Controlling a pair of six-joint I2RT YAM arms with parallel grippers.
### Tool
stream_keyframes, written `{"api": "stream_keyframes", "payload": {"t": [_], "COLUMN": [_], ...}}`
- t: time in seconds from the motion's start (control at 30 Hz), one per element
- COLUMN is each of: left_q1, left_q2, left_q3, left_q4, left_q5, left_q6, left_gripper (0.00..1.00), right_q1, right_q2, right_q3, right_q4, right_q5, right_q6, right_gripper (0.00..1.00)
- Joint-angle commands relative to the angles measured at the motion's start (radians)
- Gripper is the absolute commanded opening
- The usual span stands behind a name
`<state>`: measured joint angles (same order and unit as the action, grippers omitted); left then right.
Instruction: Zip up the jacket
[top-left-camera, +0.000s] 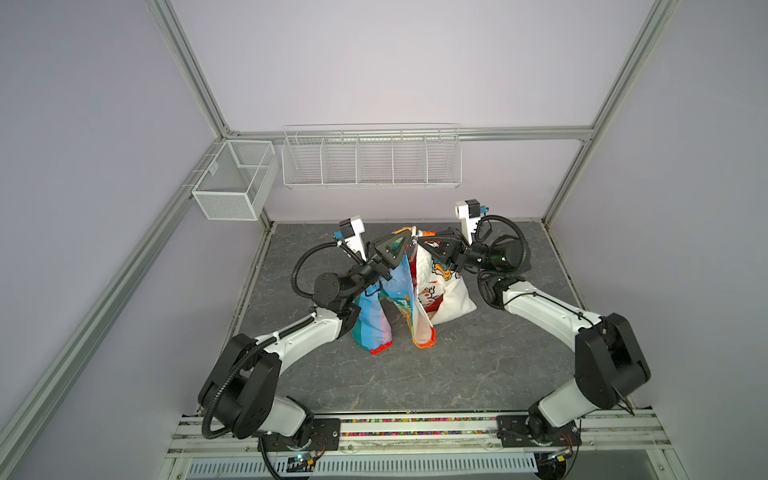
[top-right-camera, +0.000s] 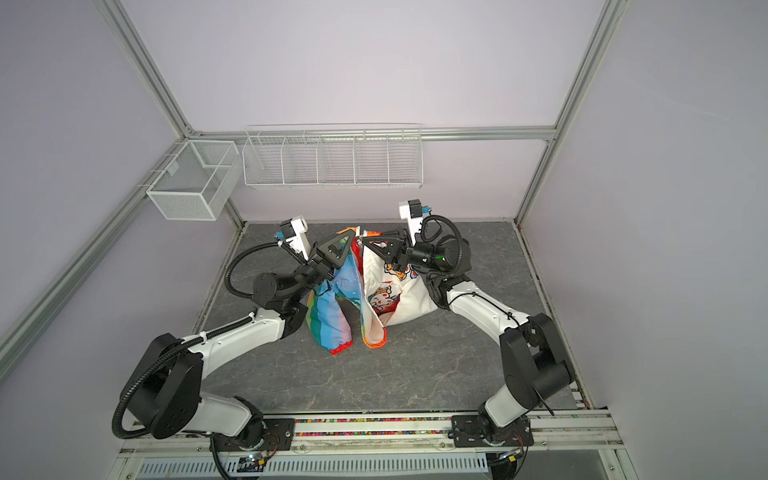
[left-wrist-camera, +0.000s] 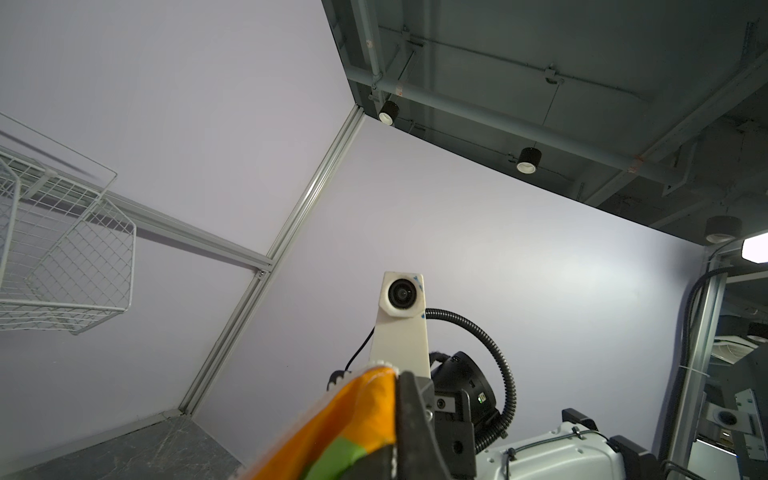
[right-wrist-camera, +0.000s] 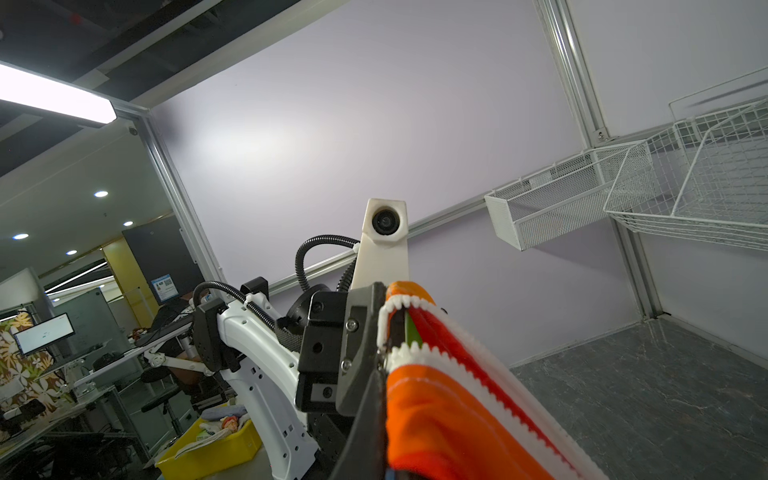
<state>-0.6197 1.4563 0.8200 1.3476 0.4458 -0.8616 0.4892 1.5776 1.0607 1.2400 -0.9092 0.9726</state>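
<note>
The jacket (top-left-camera: 384, 316) hangs in the air with its lower parts resting on the table, rainbow stripes on the left and white lining with cartoon prints (top-left-camera: 440, 274) on the right. Its front is open in both top views. My left gripper (top-left-camera: 410, 240) and right gripper (top-left-camera: 420, 242) meet tip to tip at the jacket's top edge, each shut on fabric; they also show in a top view, left gripper (top-right-camera: 353, 239) and right gripper (top-right-camera: 365, 242). Orange and green cloth (left-wrist-camera: 357, 419) fills the left gripper (left-wrist-camera: 397, 440). White zipper teeth (right-wrist-camera: 457, 361) run beside the right gripper (right-wrist-camera: 384, 415).
The grey stone table (top-left-camera: 415, 382) carries both arms' bases along its front rail. A long wire basket (top-left-camera: 370, 162) hangs on the back frame and a mesh box (top-left-camera: 232, 183) on the left side frame, above and behind the grippers. Aluminium posts stand at the corners.
</note>
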Motion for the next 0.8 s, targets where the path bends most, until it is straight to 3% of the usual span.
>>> {"api": "stream_keyframes", "payload": {"t": [0.0, 0.77], "left_q1": [0.006, 0.006], "left_q2": [0.011, 0.003], "left_q3": [0.005, -0.018], "left_q4": [0.067, 0.068], "left_q5": [-0.007, 0.027], "left_q6": [-0.021, -0.027], "left_gripper": [0.0, 0.0], "right_q1": [0.007, 0.006], "right_q2": [-0.034, -0.027], "right_q3": [-0.011, 0.001], "right_q4": [0.061, 0.047], "right_q5": [-0.01, 0.032], "right_q6": [0.014, 0.003], "right_gripper": [0.07, 0.07]}}
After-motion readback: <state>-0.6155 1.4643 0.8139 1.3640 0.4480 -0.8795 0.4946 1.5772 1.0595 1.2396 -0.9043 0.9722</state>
